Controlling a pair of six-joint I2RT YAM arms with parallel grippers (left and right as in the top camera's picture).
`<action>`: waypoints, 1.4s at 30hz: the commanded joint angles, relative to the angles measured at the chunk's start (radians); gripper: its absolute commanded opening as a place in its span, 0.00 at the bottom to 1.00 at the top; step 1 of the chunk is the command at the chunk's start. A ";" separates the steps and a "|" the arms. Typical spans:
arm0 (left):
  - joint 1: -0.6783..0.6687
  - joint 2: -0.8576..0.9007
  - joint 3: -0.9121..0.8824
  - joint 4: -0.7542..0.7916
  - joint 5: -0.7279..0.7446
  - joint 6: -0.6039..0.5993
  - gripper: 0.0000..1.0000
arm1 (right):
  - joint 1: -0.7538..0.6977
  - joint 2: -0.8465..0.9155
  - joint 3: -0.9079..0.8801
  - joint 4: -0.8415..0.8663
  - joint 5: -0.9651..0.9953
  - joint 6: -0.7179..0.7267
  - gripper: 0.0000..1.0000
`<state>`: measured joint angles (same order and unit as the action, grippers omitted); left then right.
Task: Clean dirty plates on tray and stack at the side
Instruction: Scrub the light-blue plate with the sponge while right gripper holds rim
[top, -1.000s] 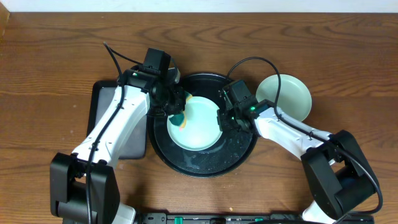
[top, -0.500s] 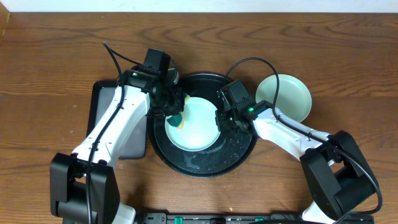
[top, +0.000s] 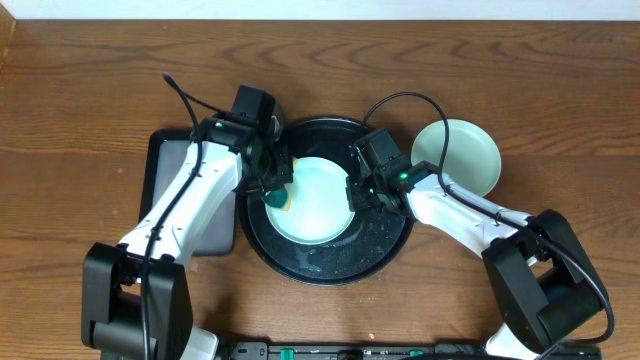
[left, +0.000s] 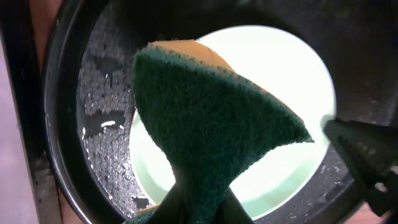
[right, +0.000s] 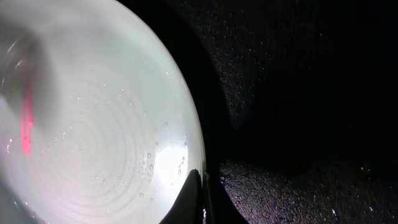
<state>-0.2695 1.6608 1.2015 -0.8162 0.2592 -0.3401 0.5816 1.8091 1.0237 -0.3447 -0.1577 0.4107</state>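
Left gripper (top: 271, 182) clamps soft green-yellow sponge (left: 211, 124) at 9 o'clock on pale mint round plastic plate (top: 315, 200); right gripper (top: 356, 190) pinches its 3 o'clock rim.

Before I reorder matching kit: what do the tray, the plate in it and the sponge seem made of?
Tray: glossy black, probably plastic; water beads on it. Plate: pale mint, likely plastic; smooth sheen, faint concentric rings. Sponge: coarse green fibrous scouring face on yellow foam.
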 joint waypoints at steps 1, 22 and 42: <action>-0.002 -0.007 -0.011 0.012 -0.010 -0.023 0.07 | 0.010 0.009 0.009 0.002 -0.005 0.000 0.01; -0.114 -0.007 -0.020 0.026 -0.208 -0.164 0.07 | 0.011 0.009 0.009 0.004 -0.005 0.000 0.01; -0.123 0.100 -0.022 0.041 -0.212 -0.082 0.07 | 0.016 0.009 0.009 0.005 -0.004 0.000 0.01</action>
<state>-0.3893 1.7576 1.1885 -0.7773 0.0673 -0.4667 0.5880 1.8091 1.0237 -0.3420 -0.1585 0.4107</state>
